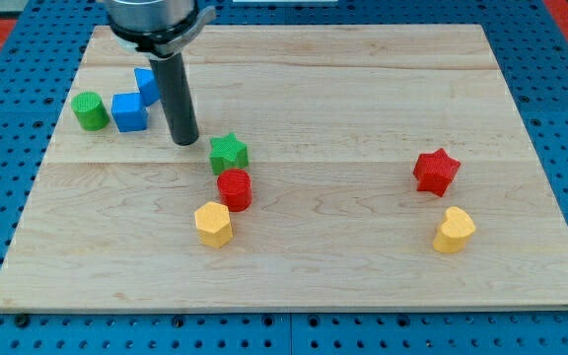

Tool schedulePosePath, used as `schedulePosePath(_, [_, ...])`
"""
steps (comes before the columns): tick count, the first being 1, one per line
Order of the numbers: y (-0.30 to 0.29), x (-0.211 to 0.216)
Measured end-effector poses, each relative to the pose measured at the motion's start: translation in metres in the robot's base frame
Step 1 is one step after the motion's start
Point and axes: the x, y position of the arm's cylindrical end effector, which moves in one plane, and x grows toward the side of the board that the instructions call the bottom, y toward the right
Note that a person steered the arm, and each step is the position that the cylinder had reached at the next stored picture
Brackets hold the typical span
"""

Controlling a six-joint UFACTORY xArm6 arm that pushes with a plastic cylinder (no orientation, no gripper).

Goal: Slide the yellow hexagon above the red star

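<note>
The yellow hexagon [213,224] lies below the board's middle, left of centre, touching the red cylinder [235,189] just above it. The red star [435,172] sits far to the view's right. My tip [184,141] rests on the board up and to the left of the yellow hexagon, left of the green star [229,153] and apart from it. The rod rises from the tip to the arm at the view's top.
A yellow block [454,230] lies just below the red star. A green cylinder [90,110], a blue cube [129,111] and another blue block [147,85] cluster at the upper left, close to the rod. The wooden board [363,286] sits on a blue pegboard.
</note>
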Motion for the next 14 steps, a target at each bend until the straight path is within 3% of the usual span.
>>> schedulePosePath(5, [-0.015, -0.006])
schedulePosePath(6, [-0.055, 0.022])
schedulePosePath(7, [-0.061, 0.082])
schedulePosePath(8, [0.000, 0.095])
schedulePosePath(9, [0.000, 0.095])
schedulePosePath(10, [0.016, 0.124])
schedulePosePath(13, [0.193, 0.151])
schedulePosePath(14, [0.203, 0.164])
